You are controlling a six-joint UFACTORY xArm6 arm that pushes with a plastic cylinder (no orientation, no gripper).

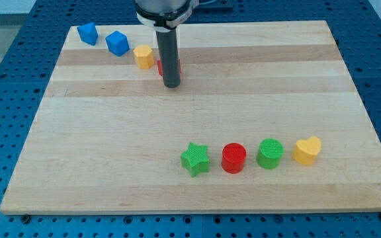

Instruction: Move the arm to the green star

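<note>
The green star (195,158) lies near the view's bottom, at the left end of a row with a red cylinder (233,158), a green cylinder (270,153) and a yellow heart (307,150). My tip (171,84) rests on the board in the upper middle, well above the star and a little to its left. The rod stands in front of a red block (178,66), mostly hiding it.
Near the view's top left sit two blue blocks (88,33) (117,43) and a yellow block (143,57) in a slanting line. The wooden board (111,145) lies on a blue perforated table.
</note>
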